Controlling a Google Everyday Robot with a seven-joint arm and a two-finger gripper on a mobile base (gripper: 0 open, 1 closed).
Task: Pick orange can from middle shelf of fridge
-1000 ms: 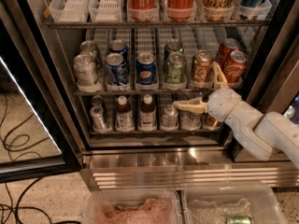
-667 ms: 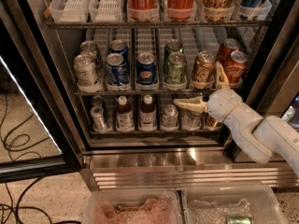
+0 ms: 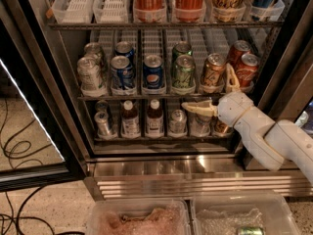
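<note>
Camera view: the orange can [image 3: 213, 70] stands at the front of its lane on the middle shelf [image 3: 161, 97]. It sits in the wedge formed by the spread jaws of the gripper [image 3: 207, 86], which are wide open and hold nothing. One finger [image 3: 231, 78] points upward just to the right of the can, in the narrow gap between it and the nearest red can [image 3: 246, 68]. The other finger lies flat, pointing left, below the can and below the shelf's steel edge, in front of the small cans on the lower rack. The wrist sits down and to the right of the can, outside the fridge [image 3: 161, 173] opening. Beyond the jaws to the left is a green can [image 3: 183, 72], then a blue can [image 3: 153, 72].

As I judge it, the jaws are not yet square to the can, and that is where the risk lies. If they close from here, the low finger would likely meet the shelf rail rather than the can's side, stalling the grip or jolting the rack. If the upright finger drifts right, it could nudge the red can and tip it in its lane. Pushing inward while tilted may shove the orange can back, out of reach. Swinging the low finger upward risks clipping the green can.
</note>
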